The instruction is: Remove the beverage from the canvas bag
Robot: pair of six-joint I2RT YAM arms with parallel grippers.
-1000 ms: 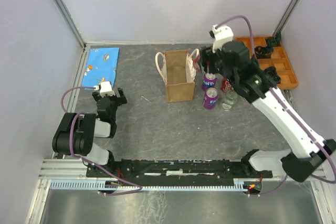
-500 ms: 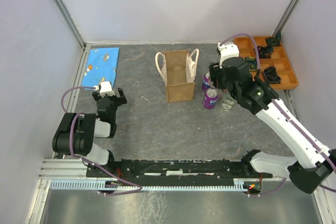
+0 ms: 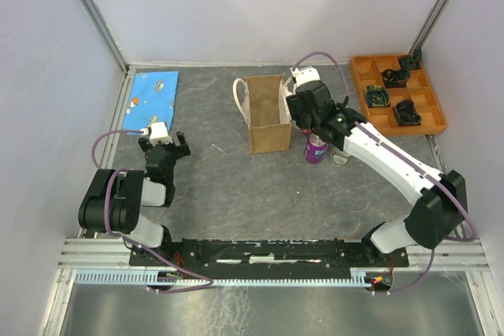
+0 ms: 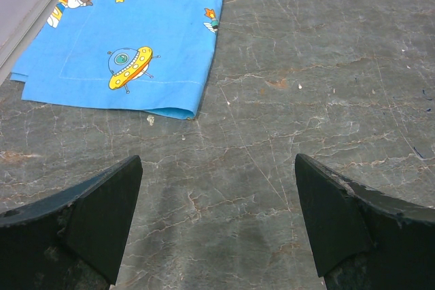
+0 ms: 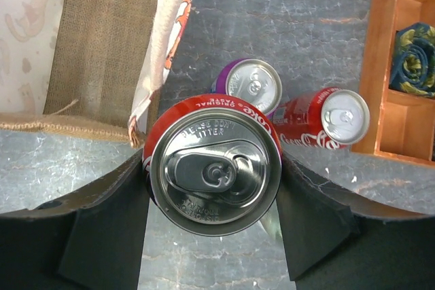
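Gripping a red can (image 5: 216, 168) upright in the right gripper (image 5: 214, 198), jaws partly closed and pressed against its two sides. Held outside the canvas bag (image 3: 266, 120), just beside its right wall and cream handle (image 5: 163, 39), above the table (image 3: 236, 186). Below it, close together on the table: a purple can (image 5: 250, 85) and a second red can (image 5: 326, 121), beside the orange tray (image 5: 380, 59). Hovering low over bare table near a blue cloth (image 4: 136, 39) with the left gripper (image 4: 217, 225), jaws wide apart, holding nothing.
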